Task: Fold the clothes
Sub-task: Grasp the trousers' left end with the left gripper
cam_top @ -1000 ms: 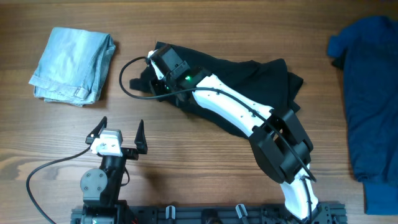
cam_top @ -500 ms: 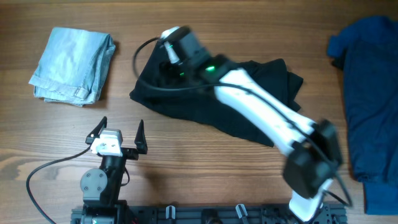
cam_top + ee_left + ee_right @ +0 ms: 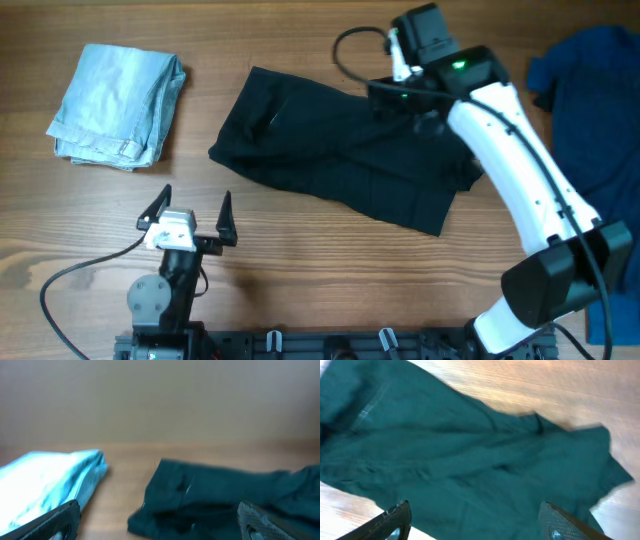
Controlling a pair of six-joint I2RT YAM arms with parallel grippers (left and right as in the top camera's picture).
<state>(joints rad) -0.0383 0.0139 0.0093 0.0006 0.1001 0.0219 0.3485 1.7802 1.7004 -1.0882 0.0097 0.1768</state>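
Observation:
The black shorts [image 3: 330, 150] lie spread across the middle of the table, waistband end to the left. My right gripper [image 3: 405, 97] hovers over their upper right part, open and holding nothing. In the right wrist view the shorts [image 3: 470, 455] fill the frame below my right gripper [image 3: 480, 522], whose fingertips [image 3: 395, 517] stand wide apart. My left gripper [image 3: 190, 212] rests open near the front left edge, apart from the cloth. The left wrist view shows the shorts [image 3: 225, 495] ahead of my left gripper [image 3: 160, 522], with folded pale blue denim [image 3: 50, 485] at left.
The folded pale blue denim [image 3: 120, 105] sits at the back left. A royal-blue garment [image 3: 590, 150] is heaped along the right edge. A black cable [image 3: 350, 45] loops from the right wrist above the shorts. The arm bases stand along the table's front edge [image 3: 330, 345].
The right gripper let go of the shorts' left end, opened wide and swung up and to the right. The shorts now lie flatter, with their left side uncovered. The left arm stayed still.

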